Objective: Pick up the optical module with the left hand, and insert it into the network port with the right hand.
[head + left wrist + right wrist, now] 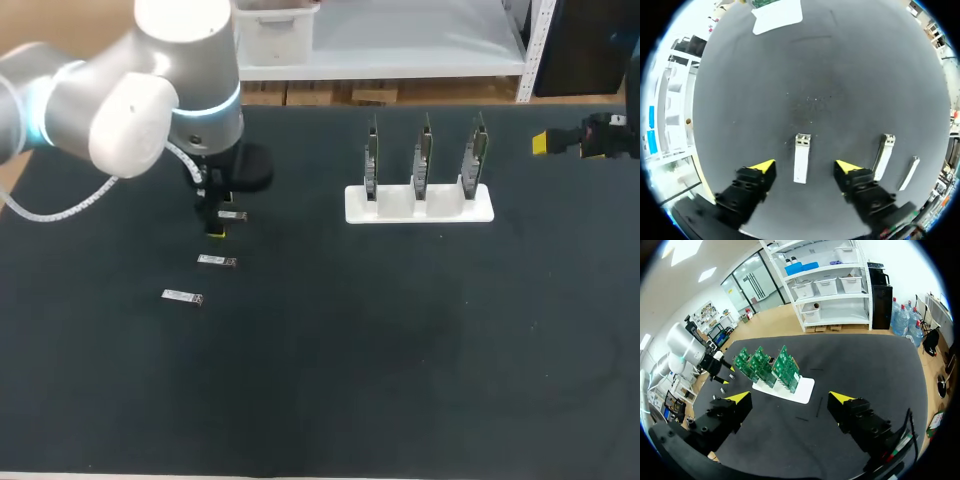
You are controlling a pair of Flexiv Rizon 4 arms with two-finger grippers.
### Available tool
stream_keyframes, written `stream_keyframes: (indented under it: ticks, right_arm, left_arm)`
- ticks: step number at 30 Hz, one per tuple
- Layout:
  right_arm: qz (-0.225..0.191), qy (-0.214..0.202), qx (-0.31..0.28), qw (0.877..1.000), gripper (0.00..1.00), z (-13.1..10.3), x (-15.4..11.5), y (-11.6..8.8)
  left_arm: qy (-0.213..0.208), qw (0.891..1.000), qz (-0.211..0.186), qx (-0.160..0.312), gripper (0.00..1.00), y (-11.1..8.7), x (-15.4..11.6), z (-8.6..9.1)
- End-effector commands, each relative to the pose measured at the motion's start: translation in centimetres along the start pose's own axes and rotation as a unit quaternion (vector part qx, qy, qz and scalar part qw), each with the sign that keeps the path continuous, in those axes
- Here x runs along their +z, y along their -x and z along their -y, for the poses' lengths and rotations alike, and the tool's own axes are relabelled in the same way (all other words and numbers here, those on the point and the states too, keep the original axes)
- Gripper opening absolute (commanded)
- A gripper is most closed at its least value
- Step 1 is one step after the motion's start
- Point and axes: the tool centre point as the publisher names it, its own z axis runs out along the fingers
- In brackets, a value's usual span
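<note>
Left gripper (802, 170) hangs low over the black table mat (400, 340), jaws wide open and empty. Its yellow fingers (763, 167) straddle a small silver rectangular optical module (801, 159) lying flat, clear of both.

Two spare silver modules (883, 155) lie just beside the outer finger.

Right gripper (790, 399) is open and empty, well off from the white holder of upright green circuit boards (420, 205).

Judgement: descend straight, keep the module centred, close on its long sides and leave one end free for handover. Watch the neighbouring module.
</note>
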Motion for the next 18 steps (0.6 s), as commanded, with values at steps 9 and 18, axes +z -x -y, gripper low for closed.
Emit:
stream_keyframes:
  ticks: [9,18]
  right_arm:
    - [0.0,0.0,0.0,1.0,1.0,0.0,0.0,0.0]
    - [0.0,0.0,0.0,1.0,1.0,0.0,0.0,0.0]
  left_arm:
    - [-0.003,1.0,-0.015,-0.006,0.0,-0.3,0.9,-0.4]
    - [0.028,0.99,0.06,-0.127,0.0,0.2,-0.1,-1.8]
